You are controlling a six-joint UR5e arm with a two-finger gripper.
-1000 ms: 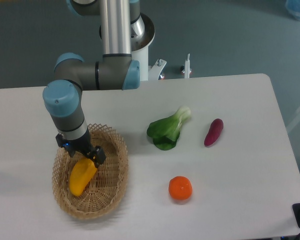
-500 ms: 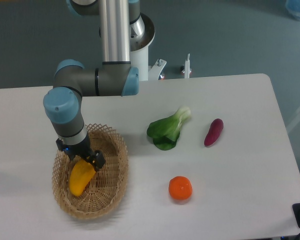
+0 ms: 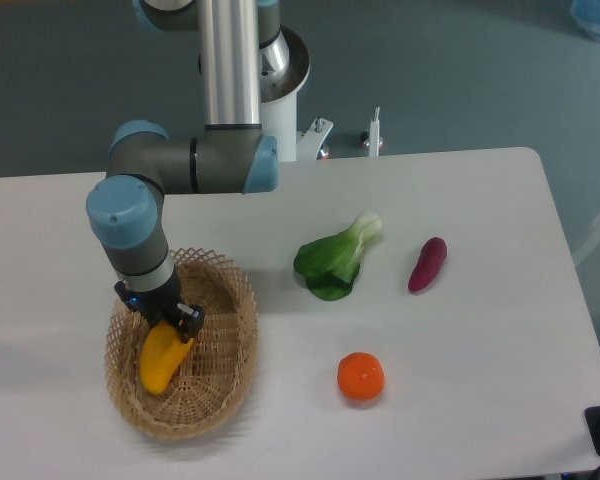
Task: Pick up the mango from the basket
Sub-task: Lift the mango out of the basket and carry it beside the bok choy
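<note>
Down in the basket [image 3: 225, 375] at the left of the desk [image 3: 480, 360], the claw [image 3: 170, 322] sits right at the upper end of the mango [image 3: 158, 360], which lies on the wicker floor, slanting toward the near-left. From this single fixed view the fingers are dark and partly hidden by the wrist, but they are closing on the fruit. By my reading the reach is done, while the grasp is under way and the lift is left, since the mango looks to rest in the basket.
</note>
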